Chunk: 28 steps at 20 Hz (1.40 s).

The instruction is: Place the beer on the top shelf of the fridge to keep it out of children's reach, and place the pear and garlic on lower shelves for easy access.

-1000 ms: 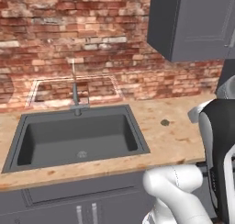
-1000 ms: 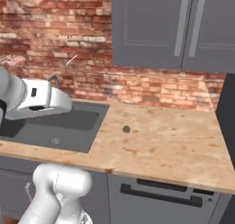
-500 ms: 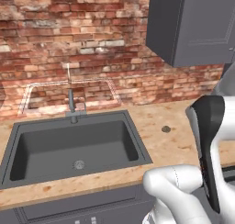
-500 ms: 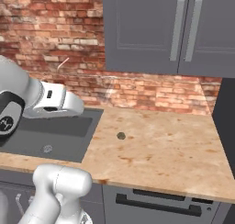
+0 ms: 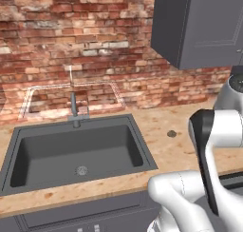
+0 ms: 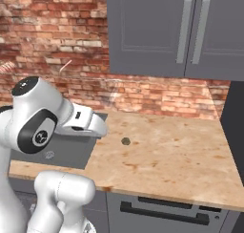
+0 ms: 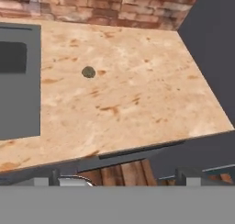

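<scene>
Spread wide and released, with nothing between the fingers: the gripper (image 7: pixel 117 176), low at 6 o'clock in the hand view.

Alone on the bare wooden counter (image 6: pixel 181 155): the garlic (image 7: pixel 88 72), a small greyish-brown lump at about 10 o'clock from the middle of the hand view. Well apart from the gripper, touched by nothing. In the left base view, the same garlic (image 5: pixel 172 133) at 3 o'clock of the sink (image 5: pixel 71 152), just beyond its rim; in the right base view (image 6: pixel 126 141), at 3 o'clock of the arm's outstretched hand.

Sunk into the counter, dark grey and open-topped: that sink, holding just a round drain (image 5: pixel 82 170) in its floor, with a faucet (image 5: pixel 73 102) at its 12 o'clock.

Overhead at 12 o'clock: grey wall cupboards (image 6: pixel 157 31), doors shut, contents hidden.

At 3 o'clock of the counter: a tall dark grey side, probably the fridge (image 6: pixel 233 122), though too little in view to be sure.
</scene>
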### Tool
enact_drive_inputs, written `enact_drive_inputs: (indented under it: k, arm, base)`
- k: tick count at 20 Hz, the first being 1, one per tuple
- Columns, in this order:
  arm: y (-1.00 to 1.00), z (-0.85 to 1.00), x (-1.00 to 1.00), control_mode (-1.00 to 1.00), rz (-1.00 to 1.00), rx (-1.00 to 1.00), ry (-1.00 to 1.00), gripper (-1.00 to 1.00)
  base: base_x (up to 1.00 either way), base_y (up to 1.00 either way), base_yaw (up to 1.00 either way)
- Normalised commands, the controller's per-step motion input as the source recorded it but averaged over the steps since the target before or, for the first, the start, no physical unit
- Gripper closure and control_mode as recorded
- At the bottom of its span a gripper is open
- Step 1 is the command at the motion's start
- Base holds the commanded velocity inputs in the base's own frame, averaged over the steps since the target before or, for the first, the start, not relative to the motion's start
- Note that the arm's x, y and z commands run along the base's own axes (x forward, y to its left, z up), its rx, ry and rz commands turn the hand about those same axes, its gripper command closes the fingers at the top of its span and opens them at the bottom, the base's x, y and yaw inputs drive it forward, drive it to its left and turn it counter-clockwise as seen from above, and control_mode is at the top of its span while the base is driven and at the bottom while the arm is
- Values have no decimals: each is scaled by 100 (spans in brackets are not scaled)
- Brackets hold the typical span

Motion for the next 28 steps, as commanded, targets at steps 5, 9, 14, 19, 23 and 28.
enact_drive_inputs:
  k: [5,9,14,19,23,28]
  arm:
    - [-1,-47,38,-100,-3,2,19,-100]
    - [0,-33,39,-100,0,8,12,-100]
    - [-5,-32,50,-100,0,16,13,-100]
    - [-8,-28,50,-100,0,19,5,-100]
    - [-10,-27,49,-100,0,19,0,-100]
    - [-15,-28,47,-100,0,17,0,-100]
  base:
    - [0,0,0]
    - [0,0,0]
    - [0,0,0]
    - [0,0,0]
    - [0,0,0]
    - [0,0,0]
